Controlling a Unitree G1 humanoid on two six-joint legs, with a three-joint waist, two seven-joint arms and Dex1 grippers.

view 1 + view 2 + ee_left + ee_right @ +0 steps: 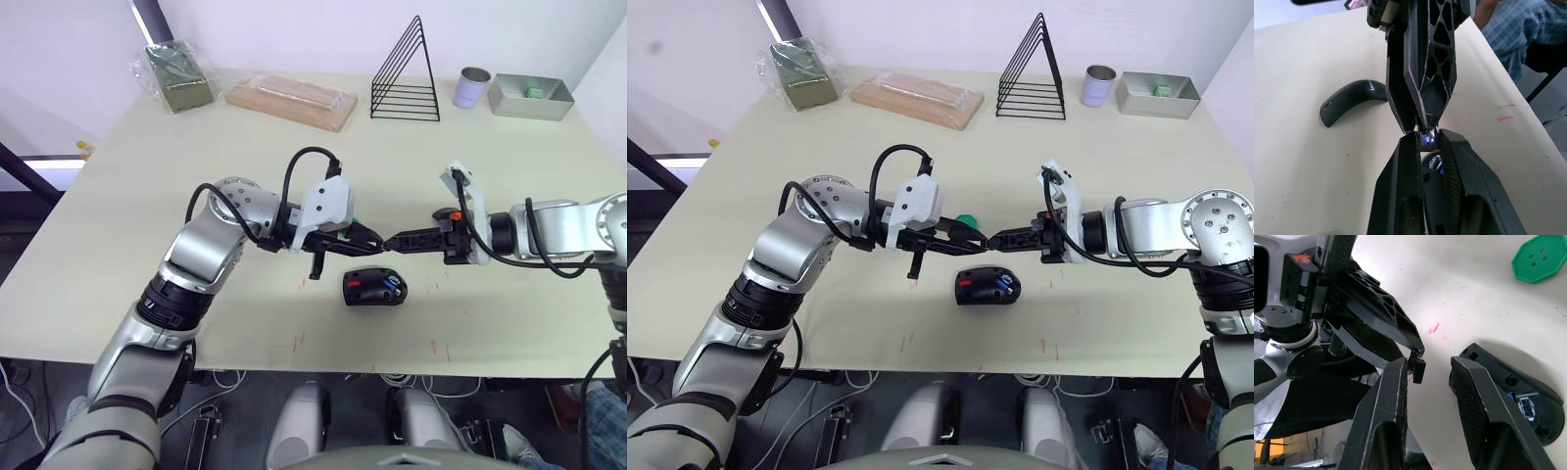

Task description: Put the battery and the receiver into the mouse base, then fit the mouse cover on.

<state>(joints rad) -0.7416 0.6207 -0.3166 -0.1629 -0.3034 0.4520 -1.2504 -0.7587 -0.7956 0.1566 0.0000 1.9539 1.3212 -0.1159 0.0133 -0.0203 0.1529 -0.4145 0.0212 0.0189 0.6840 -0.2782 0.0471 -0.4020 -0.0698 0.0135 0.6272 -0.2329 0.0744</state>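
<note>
My two grippers meet tip to tip just above the mouse base [364, 291], a black oval body with red parts that lies on the table's near middle. The blue battery [396, 286] sits in its hollow. My left gripper [385, 238] is shut on the receiver [1418, 369], a tiny dark nub at its fingertips. My right gripper [1430, 364] is open, its fingers on either side of the receiver, one finger [1398, 377] close beside it. The mouse cover [1349, 98], a smooth black curved shell, lies on the table beyond the grippers.
A round green disc [965, 219] lies just behind the grippers. Along the far edge stand a bagged green box [176, 76], a wrapped wooden board [292, 100], a black wire rack [407, 73], a cup [472, 87] and a metal tray [529, 96]. A seated person [1528, 29] is off the table's side.
</note>
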